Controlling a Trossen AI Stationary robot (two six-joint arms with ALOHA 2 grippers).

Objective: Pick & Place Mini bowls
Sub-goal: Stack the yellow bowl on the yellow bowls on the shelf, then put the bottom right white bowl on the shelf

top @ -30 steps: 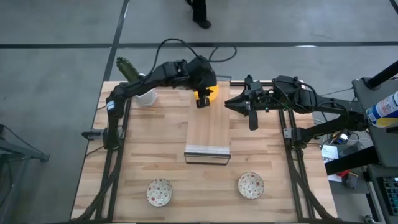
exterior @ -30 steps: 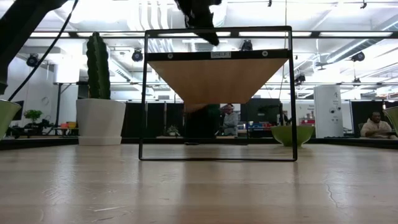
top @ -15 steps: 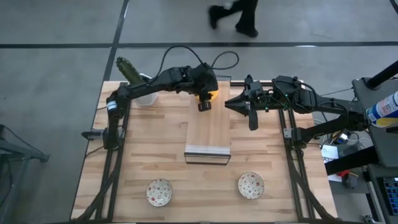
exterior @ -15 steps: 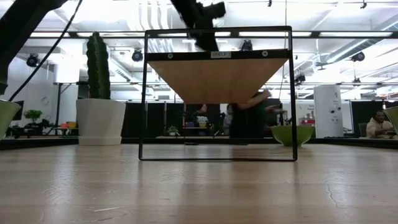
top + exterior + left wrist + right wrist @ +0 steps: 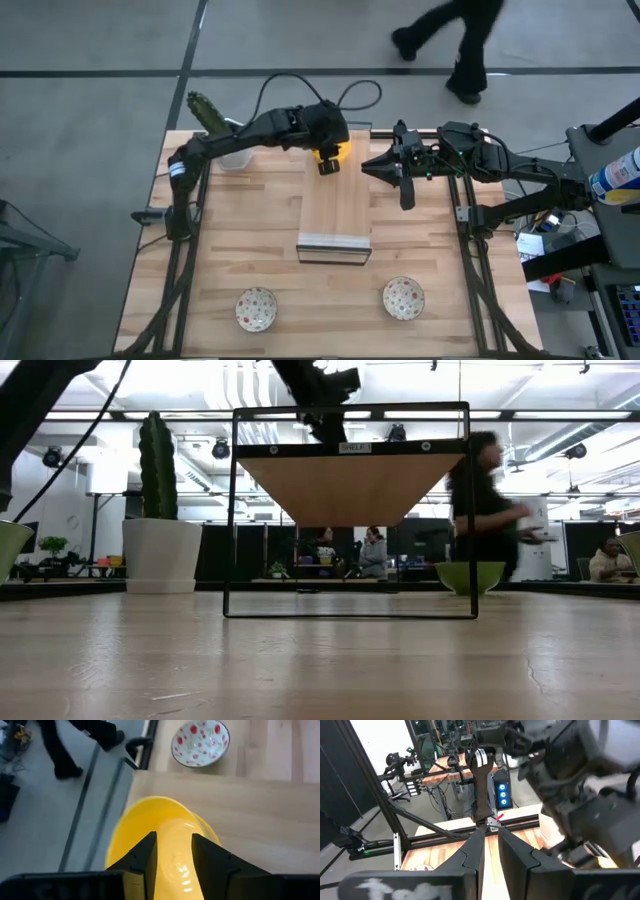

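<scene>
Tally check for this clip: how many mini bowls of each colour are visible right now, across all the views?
Speckled white bowls: 3, two near the table's front edge, one near the far edge.
Yellow bowls: 1, at the left gripper on the shelf top.
Total: 4

Both arms are dark, nearly black, built of chunky jointed segments. A black cable loops above the left arm (image 5: 255, 130). The right arm (image 5: 470, 160) carries small green lights. Each gripper has two flat, dark, angular fingers (image 5: 145, 857).
</scene>
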